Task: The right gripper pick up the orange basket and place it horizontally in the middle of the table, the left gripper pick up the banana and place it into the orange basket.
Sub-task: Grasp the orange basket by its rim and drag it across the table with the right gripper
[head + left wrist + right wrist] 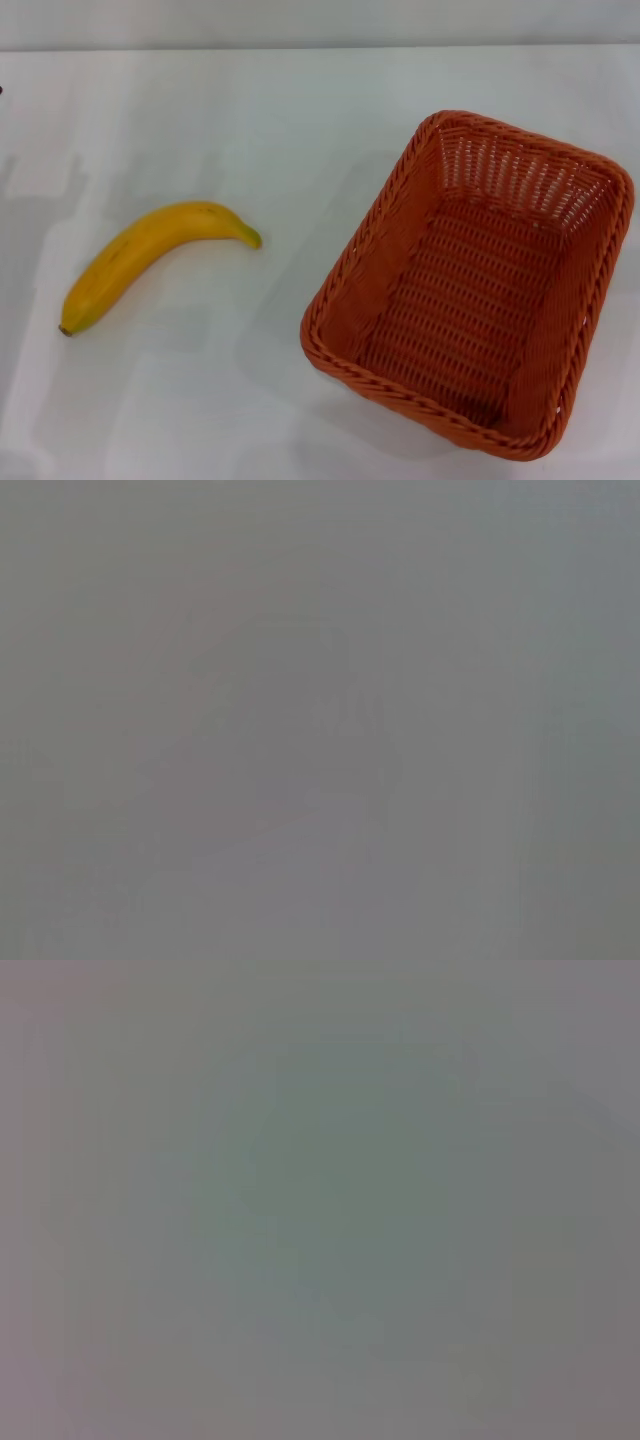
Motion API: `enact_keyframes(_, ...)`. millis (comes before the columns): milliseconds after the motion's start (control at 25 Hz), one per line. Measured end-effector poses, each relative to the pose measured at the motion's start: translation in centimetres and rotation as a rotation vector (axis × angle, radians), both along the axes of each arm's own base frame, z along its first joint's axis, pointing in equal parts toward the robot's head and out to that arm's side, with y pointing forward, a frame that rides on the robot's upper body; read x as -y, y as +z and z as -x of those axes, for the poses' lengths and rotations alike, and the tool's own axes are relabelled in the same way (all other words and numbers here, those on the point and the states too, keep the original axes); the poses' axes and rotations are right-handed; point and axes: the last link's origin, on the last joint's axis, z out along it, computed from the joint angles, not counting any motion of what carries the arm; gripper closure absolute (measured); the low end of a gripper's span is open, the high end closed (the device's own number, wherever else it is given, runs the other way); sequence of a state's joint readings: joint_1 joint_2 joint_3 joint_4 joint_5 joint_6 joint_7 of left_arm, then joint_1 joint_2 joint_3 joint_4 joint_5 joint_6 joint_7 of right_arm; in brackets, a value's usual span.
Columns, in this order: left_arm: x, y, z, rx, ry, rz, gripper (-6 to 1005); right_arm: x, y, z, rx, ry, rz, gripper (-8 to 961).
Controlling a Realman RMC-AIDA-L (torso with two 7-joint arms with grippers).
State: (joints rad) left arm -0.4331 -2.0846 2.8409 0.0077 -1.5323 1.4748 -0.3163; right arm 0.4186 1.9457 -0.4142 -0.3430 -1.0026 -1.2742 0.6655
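In the head view the orange basket [470, 285] stands on the white table [260, 130] at the right, its long side running from near to far and turned slightly. It holds nothing. The yellow banana [150, 255] lies flat on the table at the left, its dark tip nearest me and its greenish stem end pointing toward the basket. A wide strip of bare table separates the two. Neither gripper shows in any view. Both wrist views show only a plain grey surface.
The table's far edge [320, 47] runs across the top of the head view, with a pale wall behind it. A tiny dark speck [1, 90] sits at the far left border.
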Motion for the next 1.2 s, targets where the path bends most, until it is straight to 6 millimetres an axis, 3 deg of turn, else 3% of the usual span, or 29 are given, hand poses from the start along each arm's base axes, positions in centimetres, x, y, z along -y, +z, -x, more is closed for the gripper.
enact_keyframes(840, -0.4, 0.7, -0.4, 0.021, -0.013, -0.048, 119, 0.4, -0.8, 0.0, -0.007, 0.001, 0.013, 162)
enact_keyframes(1200, -0.5, 0.7, -0.5, 0.130, -0.033, -0.030, 120, 1.0, -0.4, -0.5, 0.003, -0.010, 0.008, 161)
